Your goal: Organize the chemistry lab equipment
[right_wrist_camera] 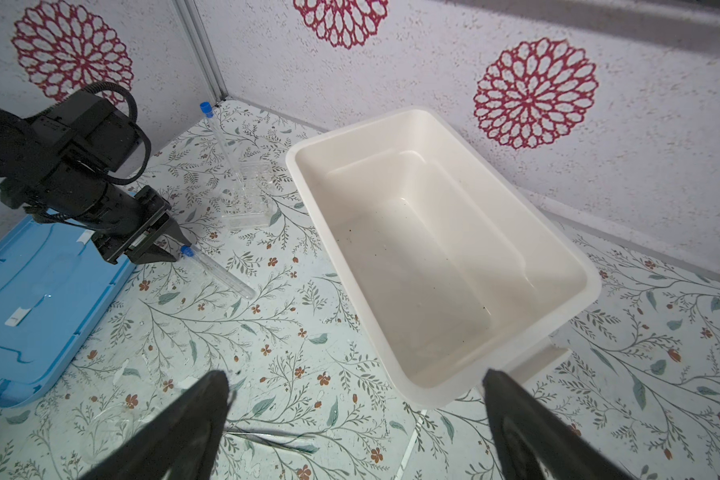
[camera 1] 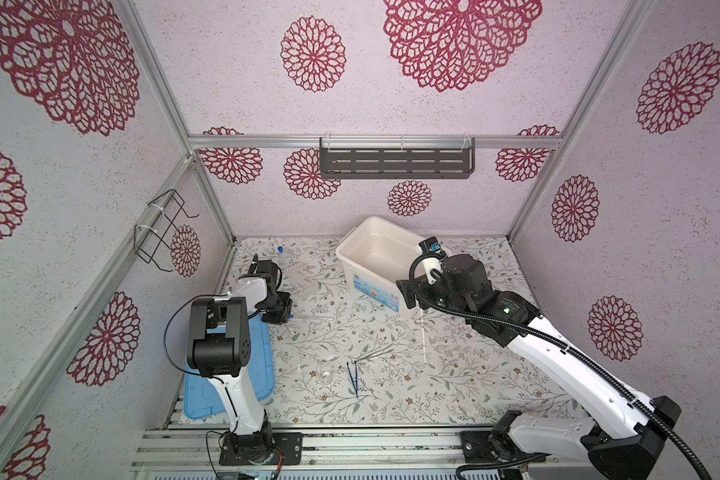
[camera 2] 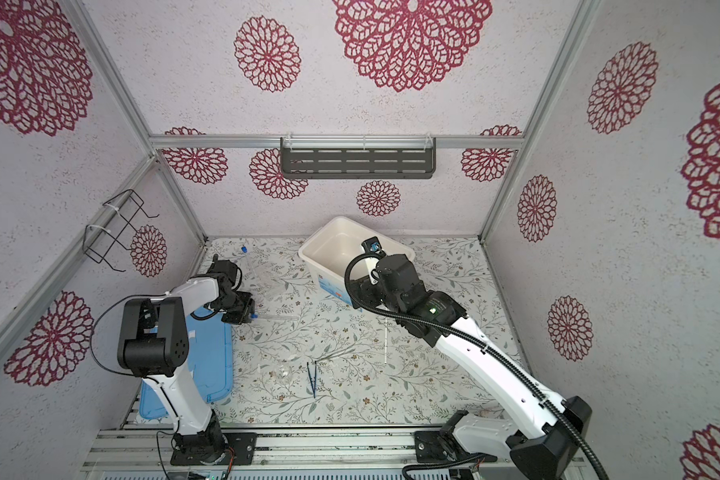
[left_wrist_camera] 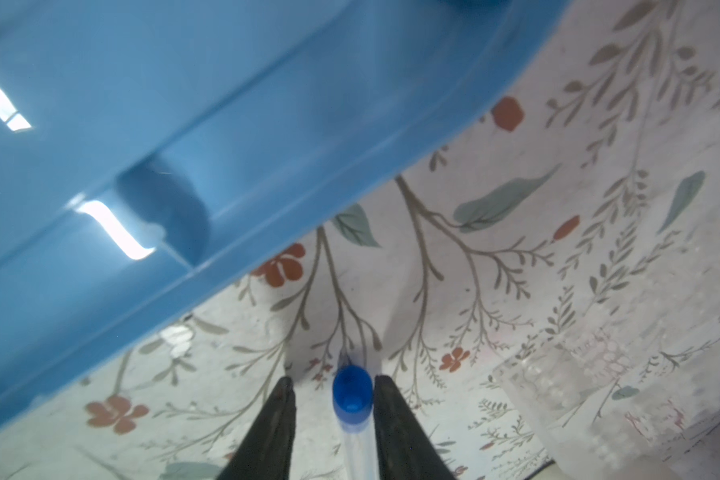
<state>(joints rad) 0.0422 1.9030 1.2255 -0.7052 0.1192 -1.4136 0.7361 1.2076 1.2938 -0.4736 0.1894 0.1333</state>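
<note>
A clear tube [camera 1: 314, 318] with a blue cap [left_wrist_camera: 352, 395] lies flat on the floral table beside the blue lid. My left gripper [left_wrist_camera: 336, 379] is low over it, open, its jaws astride the cap: one finger touches it and a gap shows at the other. A second blue-capped tube [right_wrist_camera: 206, 109] stands in a clear rack [right_wrist_camera: 250, 195] at the back left. My right gripper [right_wrist_camera: 356, 384] hangs wide open and empty near the white tub's front corner. Mid-table lie the white rod [camera 1: 422, 336], silvery tool [camera 1: 375, 354], dark blue tweezers [camera 1: 353, 378] and a small clear vessel [camera 1: 327, 376].
The big white tub [camera 1: 341, 249] stands empty at the back centre. The light-blue lid [camera 1: 262, 361] lies flat at the left edge, partly under my left arm. A grey shelf [camera 1: 395, 162] hangs on the back wall and a wire holder [camera 1: 159, 228] on the left wall.
</note>
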